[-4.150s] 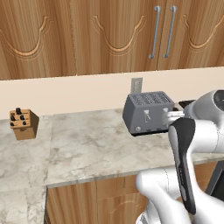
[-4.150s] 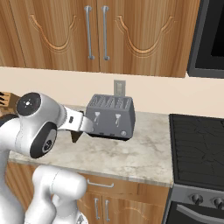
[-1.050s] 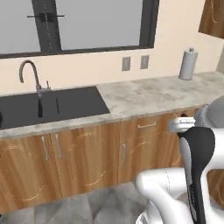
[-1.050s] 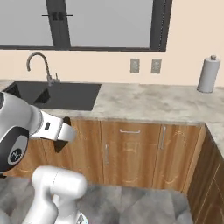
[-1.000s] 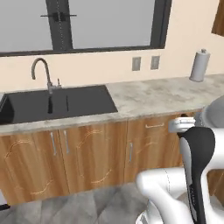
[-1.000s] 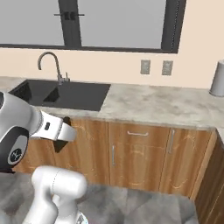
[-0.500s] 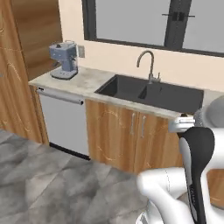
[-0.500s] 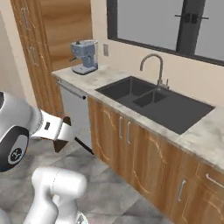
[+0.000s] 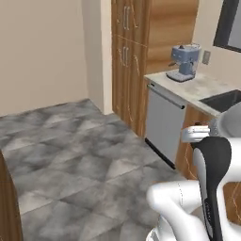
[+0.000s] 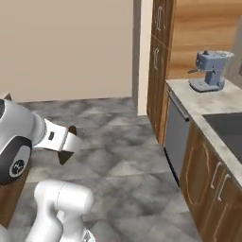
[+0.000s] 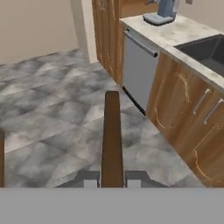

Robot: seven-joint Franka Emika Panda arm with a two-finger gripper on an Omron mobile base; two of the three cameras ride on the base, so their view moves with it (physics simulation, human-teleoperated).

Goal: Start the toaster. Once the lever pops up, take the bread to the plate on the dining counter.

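fingers (image 11: 112, 179): closed on the bread (image 11: 112, 138), 1 dark tip each side of it at the near end; in right base view the fingers (image 10: 63, 155) sit at the end of the white arm, low left, over the floor
bread: thin dark-brown slice seen edge-on in hand view, runs straight out from the tips, up the middle of the pic; held in the air above the floor, touching nothing else; in right base view can't make it out from the dark tips
floor (image 9: 70, 150): grey marbled tiles, under the held slice and across most of both base views
counter (image 10: 215, 101): pale marbled top over wood cabinets, along the right side; ends near the tall cupboards
coffee machine (image 9: 183, 61): blue-grey, upright at the far end of the counter, close to its back edge; also in right base view (image 10: 210, 70) and at top of hand view (image 11: 161, 9)
sink (image 11: 205, 50): dark basin sunk in the counter, near side of the coffee machine, apart from it
dishwasher (image 9: 162, 122): grey front w/ bar handle along the top, under the counter's far end, below the coffee machine
cabinet doors (image 11: 186, 113): wood w/ carved curls, slim metal handles, under the sink
tall cupboards (image 9: 129, 52): wood, floor to top, 4 long handles, just beyond the counter's far end
wall (image 10: 66, 47): plain beige, behind the floor, left of the cupboards
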